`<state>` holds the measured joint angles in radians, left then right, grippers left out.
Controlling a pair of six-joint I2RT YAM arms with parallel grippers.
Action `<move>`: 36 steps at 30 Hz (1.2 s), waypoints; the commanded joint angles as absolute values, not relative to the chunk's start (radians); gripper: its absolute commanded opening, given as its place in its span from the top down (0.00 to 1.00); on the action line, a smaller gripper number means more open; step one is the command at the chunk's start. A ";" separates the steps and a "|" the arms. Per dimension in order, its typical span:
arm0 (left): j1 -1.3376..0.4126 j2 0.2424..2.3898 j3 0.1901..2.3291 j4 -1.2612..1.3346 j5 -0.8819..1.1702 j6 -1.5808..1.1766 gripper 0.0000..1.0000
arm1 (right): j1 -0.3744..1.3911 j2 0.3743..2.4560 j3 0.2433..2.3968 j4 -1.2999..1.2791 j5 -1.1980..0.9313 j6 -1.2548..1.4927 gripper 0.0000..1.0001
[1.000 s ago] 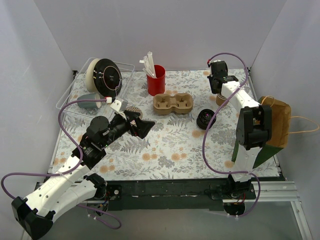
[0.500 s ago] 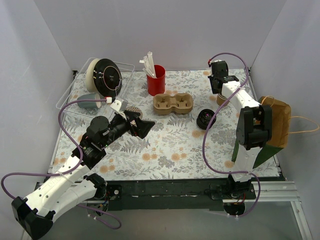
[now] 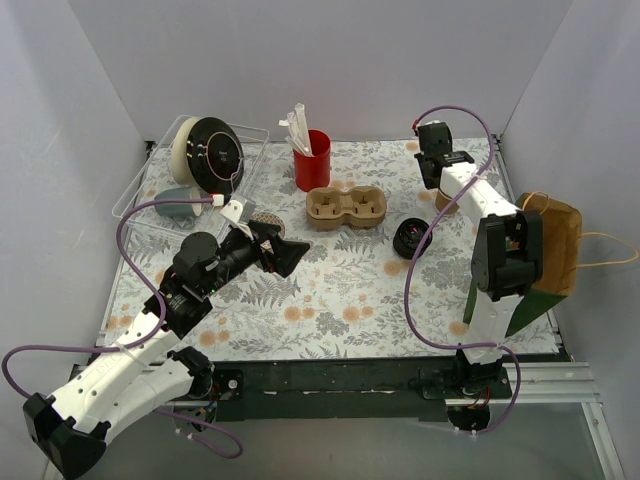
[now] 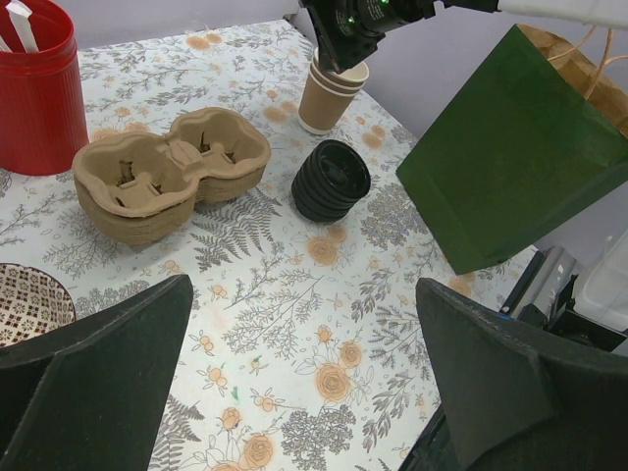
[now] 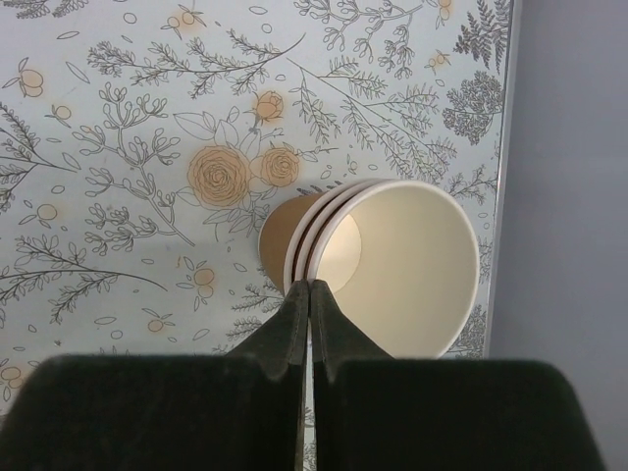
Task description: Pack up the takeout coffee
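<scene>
A nested stack of brown kraft paper cups point(image 5: 392, 265), white inside and with no lid on, stands near the table's far right edge. It also shows in the left wrist view point(image 4: 327, 93) and, half hidden by the arm, in the top view point(image 3: 444, 203). My right gripper point(image 5: 309, 287) is shut, its tips pinching the rim of the top cup; it shows in the top view point(image 3: 438, 180) too. A stack of round black lids point(image 4: 332, 180) sits apart from the cups point(image 3: 411, 237). My left gripper point(image 4: 304, 285) is open and empty above the tablecloth point(image 3: 288, 256).
A two-hole pulp cup carrier point(image 3: 346, 208) lies mid-table, a red cup of sticks point(image 3: 312, 160) behind it. A brown and green paper bag point(image 3: 553, 250) lies at the right edge. A clear bin point(image 3: 135, 190) at far left holds plates and a grey-blue mug point(image 3: 178, 207). A patterned bowl point(image 4: 29, 304) sits near my left gripper.
My right wrist has shifted very slightly to the left at the cups. The left arm and the other things have not moved.
</scene>
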<state>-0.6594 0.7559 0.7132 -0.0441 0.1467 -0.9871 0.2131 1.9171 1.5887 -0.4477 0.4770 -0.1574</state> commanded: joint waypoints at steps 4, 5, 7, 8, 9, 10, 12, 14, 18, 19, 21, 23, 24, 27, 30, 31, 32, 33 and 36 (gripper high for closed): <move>-0.663 0.750 0.729 -0.034 0.160 -0.974 0.02 | 0.252 1.816 1.589 -0.404 0.516 -0.190 0.99; -0.663 0.749 0.729 -0.034 0.160 -0.974 0.02 | 0.252 1.813 1.577 -0.390 0.506 -0.193 0.99; -0.663 0.747 0.729 -0.034 0.160 -0.974 0.02 | 0.252 1.828 1.571 -0.393 0.499 -0.192 0.99; -0.663 0.747 0.727 -0.034 0.158 -0.974 0.02 | 0.253 1.841 1.572 -0.399 0.497 -0.183 0.99; -0.663 0.747 0.726 -0.034 0.155 -0.974 0.02 | 0.253 1.842 1.572 -0.403 0.497 -0.178 0.99; -0.663 0.747 0.726 -0.034 0.153 -0.974 0.02 | 0.253 1.841 1.577 -0.405 0.476 -0.178 0.99; -0.663 0.749 0.724 -0.035 0.155 -0.974 0.02 | 0.252 1.835 1.609 -0.416 0.466 -0.176 0.99; -0.663 0.752 0.726 -0.034 0.156 -0.974 0.02 | 0.253 1.822 1.650 -0.433 0.453 -0.175 0.99; -0.663 0.750 0.729 -0.034 0.158 -0.976 0.02 | 0.279 1.819 1.628 -0.410 0.520 -0.205 0.99; -0.663 0.747 0.727 -0.034 0.155 -0.976 0.02 | 0.287 1.830 1.620 -0.410 0.564 -0.230 0.99; -0.663 0.744 0.726 -0.034 0.150 -0.974 0.02 | 0.290 1.844 1.593 -0.425 0.549 -0.218 0.99; -0.663 0.745 0.723 -0.032 0.149 -0.974 0.02 | 0.288 1.816 1.565 -0.397 0.480 -0.201 0.99; -0.663 0.749 0.723 -0.032 0.150 -0.974 0.02 | 0.287 1.806 1.551 -0.391 0.391 -0.195 0.99; -0.663 0.755 0.724 -0.034 0.156 -0.974 0.02 | 0.290 1.812 1.569 -0.397 0.443 -0.201 0.99; -0.663 0.755 0.723 -0.034 0.153 -0.974 0.02 | 0.308 1.851 1.601 -0.443 0.555 -0.245 0.99; -0.663 0.755 0.721 -0.034 0.152 -0.974 0.02 | 0.311 1.844 1.595 -0.434 0.549 -0.244 0.99; -0.663 0.753 0.721 -0.032 0.150 -0.974 0.02 | 0.316 1.800 1.580 -0.416 0.539 -0.236 0.99; -0.663 0.753 0.718 -0.031 0.149 -0.973 0.02 | 0.318 1.771 1.554 -0.384 0.508 -0.238 0.99; -0.663 0.755 0.716 -0.028 0.150 -0.974 0.02 | 0.328 1.704 1.467 -0.253 0.502 -0.270 0.99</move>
